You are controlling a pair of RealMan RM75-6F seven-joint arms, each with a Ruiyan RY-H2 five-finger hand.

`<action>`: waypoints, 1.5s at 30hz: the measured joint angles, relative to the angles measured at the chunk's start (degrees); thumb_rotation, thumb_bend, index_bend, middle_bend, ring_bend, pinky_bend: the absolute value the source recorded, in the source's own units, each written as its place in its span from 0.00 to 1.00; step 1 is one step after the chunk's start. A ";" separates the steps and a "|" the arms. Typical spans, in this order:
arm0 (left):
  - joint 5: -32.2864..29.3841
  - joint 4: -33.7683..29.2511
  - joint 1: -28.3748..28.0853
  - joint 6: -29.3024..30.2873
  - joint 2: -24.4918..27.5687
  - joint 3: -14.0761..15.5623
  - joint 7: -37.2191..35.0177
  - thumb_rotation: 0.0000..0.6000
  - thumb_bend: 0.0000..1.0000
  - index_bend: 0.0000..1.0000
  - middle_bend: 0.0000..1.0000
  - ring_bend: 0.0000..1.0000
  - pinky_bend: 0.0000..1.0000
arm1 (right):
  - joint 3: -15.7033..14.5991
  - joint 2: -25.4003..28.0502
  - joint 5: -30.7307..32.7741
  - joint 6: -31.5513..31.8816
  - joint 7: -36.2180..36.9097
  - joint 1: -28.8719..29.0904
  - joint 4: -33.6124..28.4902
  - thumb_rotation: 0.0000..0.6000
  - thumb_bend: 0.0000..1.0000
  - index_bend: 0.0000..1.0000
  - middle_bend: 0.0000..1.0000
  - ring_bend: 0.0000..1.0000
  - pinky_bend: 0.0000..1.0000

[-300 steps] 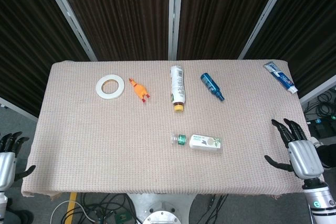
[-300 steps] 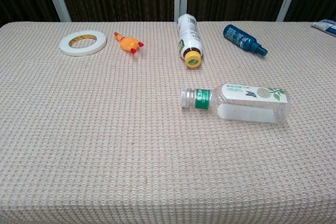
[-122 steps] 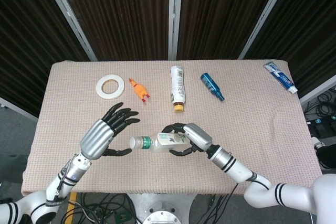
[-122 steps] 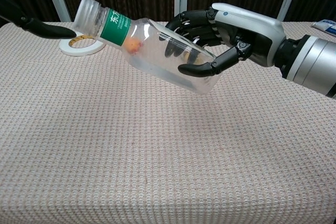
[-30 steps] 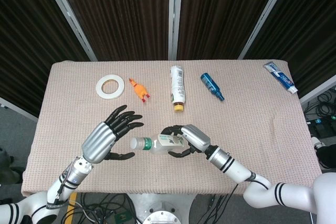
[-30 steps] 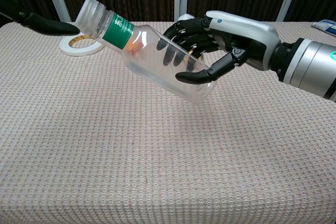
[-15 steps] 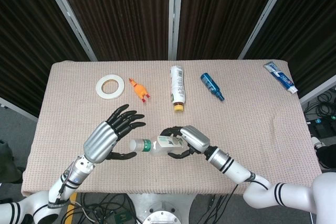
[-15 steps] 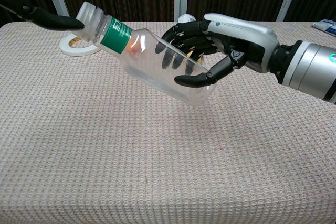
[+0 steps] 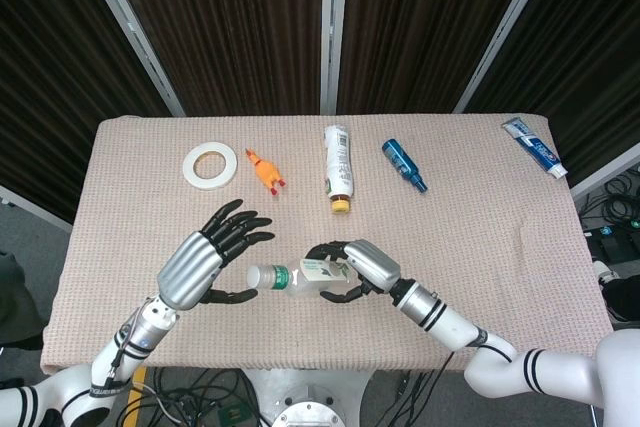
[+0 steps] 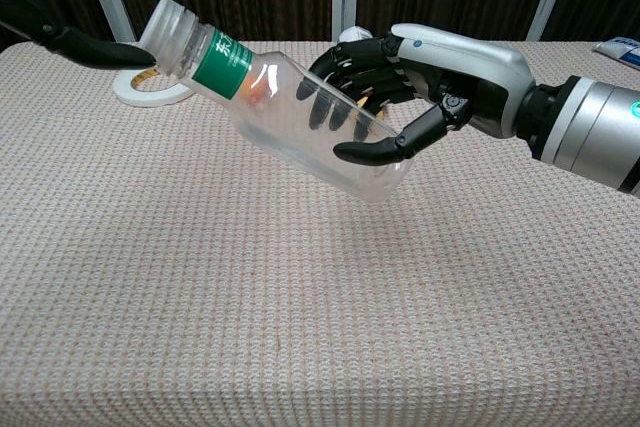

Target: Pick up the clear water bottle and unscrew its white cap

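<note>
Right hand (image 10: 420,72) is wrapped around the lower body of the clear water bottle (image 10: 290,117), fingers curled behind the far side and thumb across the near side, so the bottle is carried off the table (image 9: 480,247) and tilted, neck up and pointing toward the robot's left. The white cap (image 10: 172,35) sits at that raised end, above the green label band.

Lifting looks done; the step in hand is getting the other hand onto the cap. The left hand (image 9: 205,262) hovers just beside the neck with its fingers spread apart and nothing held. In the chest view only one dark fingertip (image 10: 100,50) of it shows, reaching in from the left edge to touch or nearly touch the cap; I cannot tell which. In the head view the cap (image 9: 255,274) lies near the thumb, with the palm facing the bottle.

Next, I judge, the left fingers need to close around the cap and turn it while the right hand keeps the body from spinning. The thin clear plastic may flex or slip if squeezed unevenly.

Well apart at the far side lie a tape roll (image 9: 209,164), an orange toy (image 9: 264,170) and a yellow-capped bottle (image 9: 338,167).
</note>
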 measured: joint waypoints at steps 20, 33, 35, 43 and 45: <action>-0.17 0.34 0.33 0.08 0.25 0.42 -0.23 1.00 0.00 0.20 0.14 0.10 0.05 | -0.06 -0.03 0.07 0.11 -0.32 -0.19 0.04 1.00 0.45 0.55 0.48 0.34 0.43; 0.82 -0.60 -0.06 0.42 0.59 -0.01 0.09 1.00 0.00 0.20 0.14 0.10 0.05 | 0.15 -0.52 0.73 -0.70 -0.84 0.04 0.57 1.00 0.45 0.55 0.48 0.34 0.43; 0.82 -0.60 0.08 0.47 0.83 0.19 -0.02 1.00 0.00 0.21 0.14 0.10 0.05 | 0.15 -0.44 0.73 -0.51 -0.62 -0.08 0.61 1.00 0.45 0.55 0.48 0.34 0.43; 0.47 0.18 0.80 0.04 2.05 1.73 -2.02 1.00 0.05 0.35 0.14 0.10 0.05 | -0.15 0.91 -0.08 0.55 1.67 -0.49 0.29 1.00 0.45 0.55 0.48 0.34 0.43; 0.34 0.25 0.84 -0.14 2.30 1.93 -2.76 1.00 0.10 0.37 0.14 0.10 0.05 | -0.26 1.11 -0.31 0.70 2.14 -0.53 0.23 1.00 0.45 0.55 0.48 0.34 0.43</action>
